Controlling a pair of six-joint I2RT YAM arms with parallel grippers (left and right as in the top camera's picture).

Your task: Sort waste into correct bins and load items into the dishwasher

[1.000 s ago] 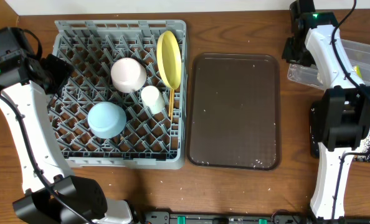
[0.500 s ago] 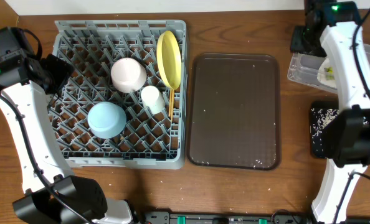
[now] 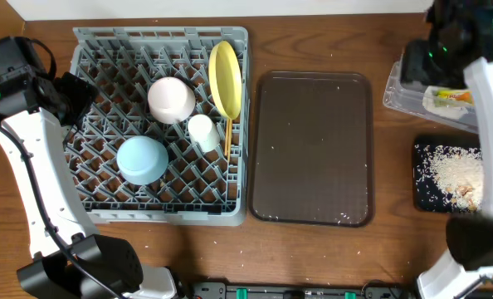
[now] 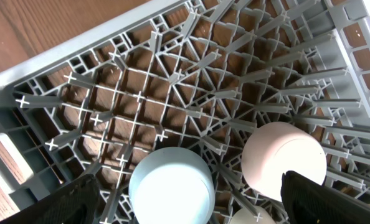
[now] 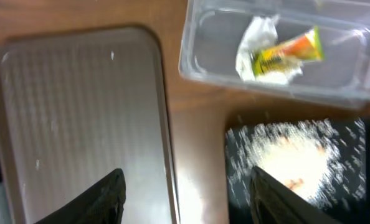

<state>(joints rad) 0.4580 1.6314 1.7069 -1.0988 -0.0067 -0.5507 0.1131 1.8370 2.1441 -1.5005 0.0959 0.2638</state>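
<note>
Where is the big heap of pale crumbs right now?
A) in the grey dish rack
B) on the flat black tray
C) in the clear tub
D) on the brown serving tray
B: the crumbs lie heaped on the flat black tray, while the clear tub holds the wrapper and tissue.

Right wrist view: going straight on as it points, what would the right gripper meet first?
Probably the bare wooden table between the brown serving tray and the black tray; the open right gripper frames that strip. Depth is unclear.
</note>
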